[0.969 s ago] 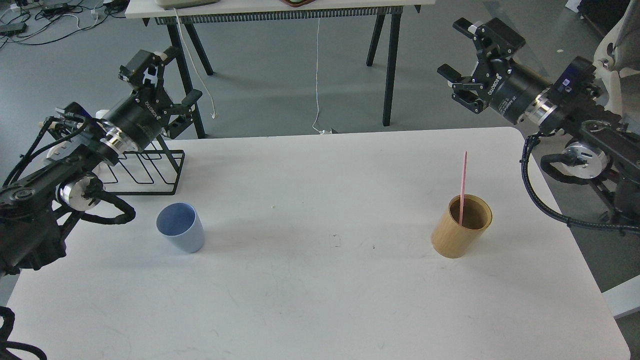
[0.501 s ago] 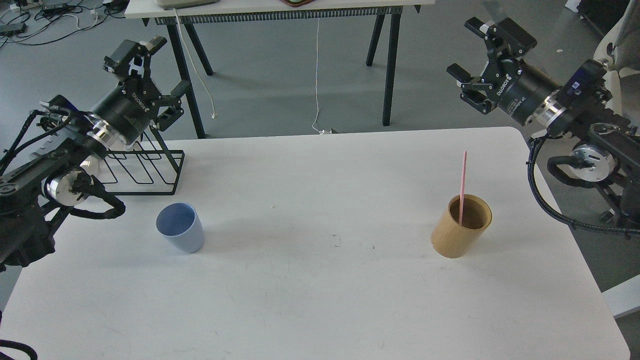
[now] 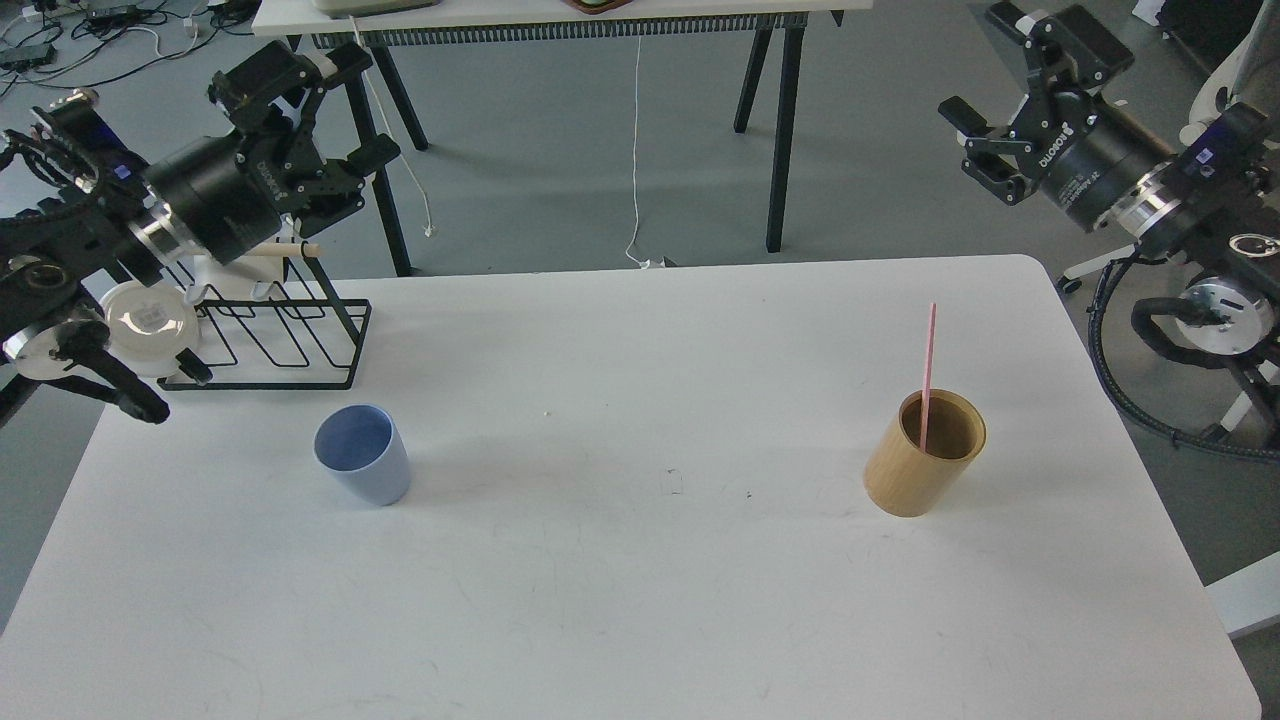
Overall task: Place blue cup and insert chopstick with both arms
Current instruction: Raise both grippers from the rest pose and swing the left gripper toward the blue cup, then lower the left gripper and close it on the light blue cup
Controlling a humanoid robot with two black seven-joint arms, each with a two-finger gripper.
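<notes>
The pale-blue cup (image 3: 362, 453) stands upright and empty on the left part of the white table (image 3: 640, 600). The pink chopstick (image 3: 928, 375) stands tilted inside a tan cylinder (image 3: 923, 452) on the right part of the table. My left gripper (image 3: 318, 105) is open and empty, raised above the far left corner, well behind the cup. My right gripper (image 3: 1005, 80) is open and empty, raised beyond the far right corner, far above the chopstick.
A black wire rack (image 3: 275, 335) with a pale wooden rod (image 3: 275, 251) and a white cup stands at the table's far left. Another table's black legs (image 3: 780, 130) and cables are on the floor behind.
</notes>
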